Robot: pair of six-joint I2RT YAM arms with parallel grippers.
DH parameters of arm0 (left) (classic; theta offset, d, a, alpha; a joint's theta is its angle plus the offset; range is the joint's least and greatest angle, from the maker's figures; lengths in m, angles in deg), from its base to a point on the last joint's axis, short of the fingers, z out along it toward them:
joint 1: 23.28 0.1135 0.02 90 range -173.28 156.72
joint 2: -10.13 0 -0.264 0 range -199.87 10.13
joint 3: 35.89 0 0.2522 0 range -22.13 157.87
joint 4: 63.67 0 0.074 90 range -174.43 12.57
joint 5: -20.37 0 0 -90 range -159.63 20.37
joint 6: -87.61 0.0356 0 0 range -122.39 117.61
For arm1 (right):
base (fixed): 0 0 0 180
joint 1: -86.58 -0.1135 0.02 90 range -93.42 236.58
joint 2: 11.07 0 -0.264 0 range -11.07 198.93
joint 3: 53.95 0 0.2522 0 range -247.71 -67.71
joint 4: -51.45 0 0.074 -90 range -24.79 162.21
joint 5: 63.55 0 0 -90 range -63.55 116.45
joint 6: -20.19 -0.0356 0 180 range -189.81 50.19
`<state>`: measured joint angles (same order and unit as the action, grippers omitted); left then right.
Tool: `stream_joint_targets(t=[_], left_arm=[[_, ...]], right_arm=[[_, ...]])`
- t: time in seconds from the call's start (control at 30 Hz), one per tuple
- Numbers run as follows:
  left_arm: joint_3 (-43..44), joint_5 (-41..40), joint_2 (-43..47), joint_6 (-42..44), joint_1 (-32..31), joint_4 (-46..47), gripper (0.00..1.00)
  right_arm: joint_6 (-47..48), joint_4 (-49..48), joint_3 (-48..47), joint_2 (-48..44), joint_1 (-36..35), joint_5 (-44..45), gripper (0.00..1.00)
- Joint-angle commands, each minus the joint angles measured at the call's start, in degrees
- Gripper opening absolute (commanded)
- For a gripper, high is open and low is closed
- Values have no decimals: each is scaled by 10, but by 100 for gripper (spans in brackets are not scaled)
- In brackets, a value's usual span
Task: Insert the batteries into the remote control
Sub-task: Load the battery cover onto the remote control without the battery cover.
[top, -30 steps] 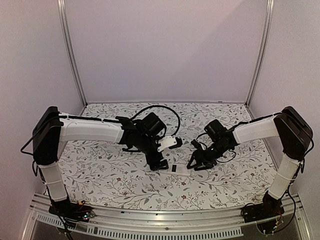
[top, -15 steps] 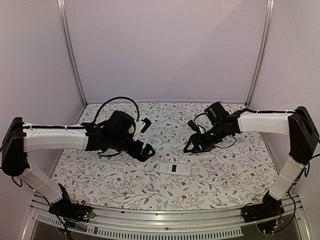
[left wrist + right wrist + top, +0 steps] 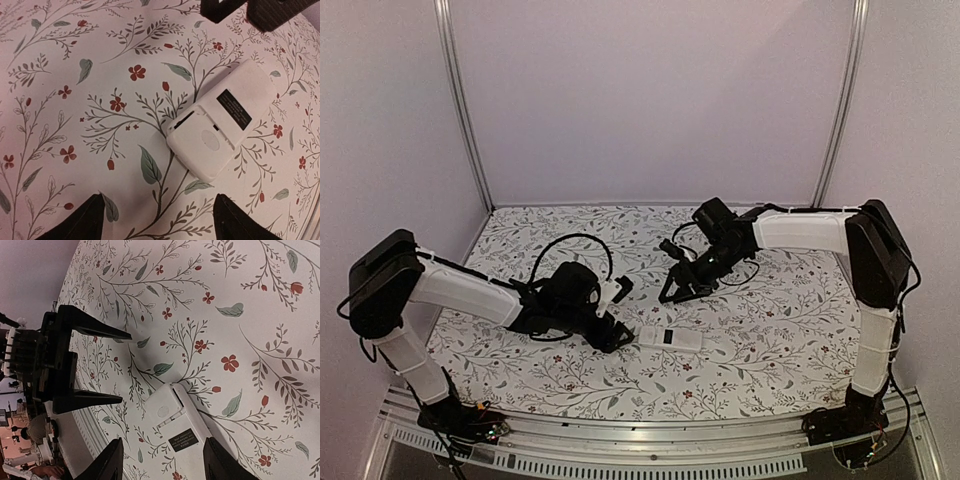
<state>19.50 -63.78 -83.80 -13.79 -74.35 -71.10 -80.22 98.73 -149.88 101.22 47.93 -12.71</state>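
The left gripper (image 3: pixel 617 336) sits low over the flowered counter (image 3: pixel 510 365), its two fingers spread apart and holding nothing. Just beside it, at its 3 o'clock in the top view, the remote control (image 3: pixel 673 340) lies flat on the counter, white back up, with a small dark label (image 3: pixel 234 109) on that back. The left wrist view shows a thin dark slit (image 3: pixel 182 120) near the label; it may be a cover not fully seated, but I cannot be sure. At the remote control's 12 o'clock, apart from it, hangs the right gripper (image 3: pixel 672 292), its fingers likewise spread and empty.
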Motion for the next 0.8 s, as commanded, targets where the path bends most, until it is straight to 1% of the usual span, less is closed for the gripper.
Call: stream_joint_targets(t=[0.0, 0.1, 0.23, 0.3, 0.47, 0.77], left_arm=[[34, 35, -35, 34, -10, 32, 75], [35, 24, -37, 45, -17, 24, 74], [22, 37, -39, 55, -20, 33, 73], [16, 38, -42, 62, -26, 45, 73], [-17, 46, -59, 67, -36, 119, 70], [-5, 33, -106, 85, -48, 136, 65]], right_arm=[[15, 39, -50, 42, -7, -36, 55], [24, 59, -73, 72, -8, -40, 55], [30, 63, -81, 98, -10, -51, 55], [35, 64, -81, 108, -13, -54, 55], [39, 67, -79, 121, -24, -49, 55], [43, 72, -83, 140, -26, -44, 52]])
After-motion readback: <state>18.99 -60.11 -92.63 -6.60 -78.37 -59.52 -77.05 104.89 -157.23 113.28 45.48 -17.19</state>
